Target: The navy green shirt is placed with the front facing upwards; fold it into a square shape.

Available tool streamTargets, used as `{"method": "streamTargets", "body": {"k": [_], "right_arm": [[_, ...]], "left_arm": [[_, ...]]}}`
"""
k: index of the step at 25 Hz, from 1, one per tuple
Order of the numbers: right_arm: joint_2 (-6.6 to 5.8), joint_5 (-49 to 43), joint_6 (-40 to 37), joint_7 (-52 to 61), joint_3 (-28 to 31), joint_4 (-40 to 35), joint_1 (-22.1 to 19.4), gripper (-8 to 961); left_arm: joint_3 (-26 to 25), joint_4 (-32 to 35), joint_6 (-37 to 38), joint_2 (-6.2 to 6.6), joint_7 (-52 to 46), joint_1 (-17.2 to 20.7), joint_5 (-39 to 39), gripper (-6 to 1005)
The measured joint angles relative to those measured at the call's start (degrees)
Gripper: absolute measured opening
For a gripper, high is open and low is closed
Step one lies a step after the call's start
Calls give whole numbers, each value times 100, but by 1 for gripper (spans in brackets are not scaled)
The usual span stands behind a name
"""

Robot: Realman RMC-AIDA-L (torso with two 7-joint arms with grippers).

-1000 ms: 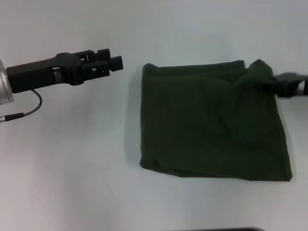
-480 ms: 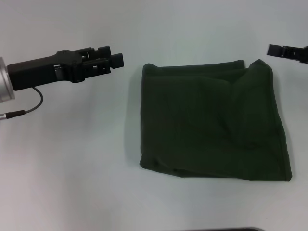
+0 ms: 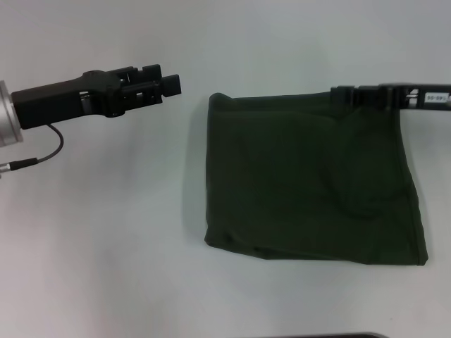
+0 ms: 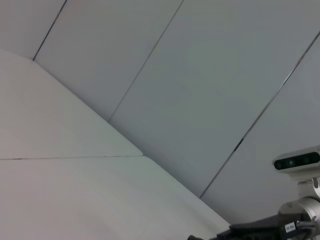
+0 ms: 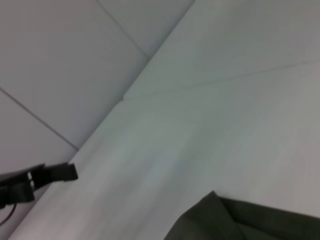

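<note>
Folded shirt (image 3: 310,183) on table (image 3: 106,246), right claw (image 3: 341,94) over far edge – state unclear; left claw (image 3: 168,84) well clear, open

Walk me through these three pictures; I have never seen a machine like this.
This is a two-armed robot at a white table. The big picture looks down from a camera on its head. The other two come from cameras on its wrists, aimed mostly at the wall and table. A dark green shirt, already folded into a rough square, lies on the table. The left claw hangs beside it, holding nothing. The right claw reaches in over the shirt's far edge; whether it grips the cloth cannot be seen. In the right wrist picture, the black shape is the other arm's claw.
</note>
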Motion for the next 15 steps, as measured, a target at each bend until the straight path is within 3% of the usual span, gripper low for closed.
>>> {"method": "streamTargets", "body": {"k": [9,13,15], "right_arm": [[15,12,-55,-16,-539,19,30,207],[13,-15,272,9,-775,204,64,76],[0,-31,481,29,-898,323,78,54]], "left_arm": [[15,-112,-41,-9,12,-63,0,690],[14,-128,-42,-8,21,-69,0,691],[13,-129,-42,-8,21,-69,0,691]]}}
